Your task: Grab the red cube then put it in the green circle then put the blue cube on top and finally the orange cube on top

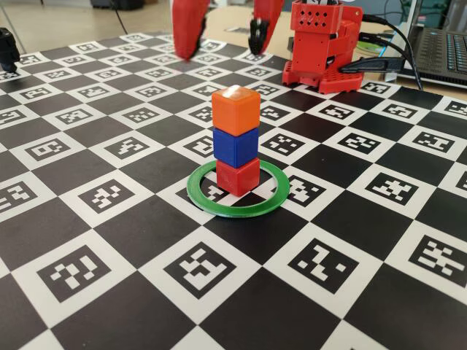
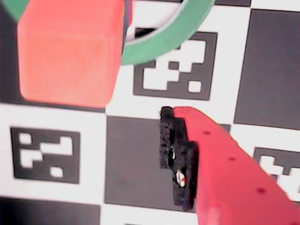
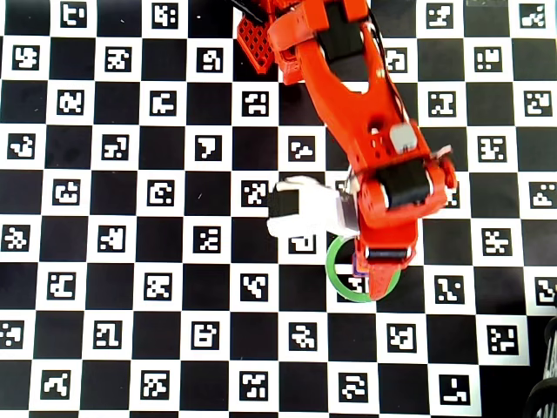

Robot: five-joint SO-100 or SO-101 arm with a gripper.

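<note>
The red cube (image 1: 237,177) stands inside the green circle (image 1: 210,201). The blue cube (image 1: 236,146) sits on it, and the orange cube (image 1: 235,109) sits on the blue one, making an upright stack of three. My gripper (image 1: 222,35) hangs above and behind the stack, open and empty, its two fingers spread wide. In the wrist view the orange cube's top (image 2: 70,51) fills the upper left, with part of the green circle (image 2: 183,28) beside it; one black-padded finger (image 2: 176,154) shows at the right. In the overhead view the arm hides most of the stack; only the circle's arc (image 3: 333,274) and a bit of the blue cube show.
The red robot base (image 1: 321,47) stands at the back right of the checkered marker board (image 1: 146,168). A laptop (image 1: 441,44) and cables lie behind it. A black object (image 1: 7,47) stands at the far left edge.
</note>
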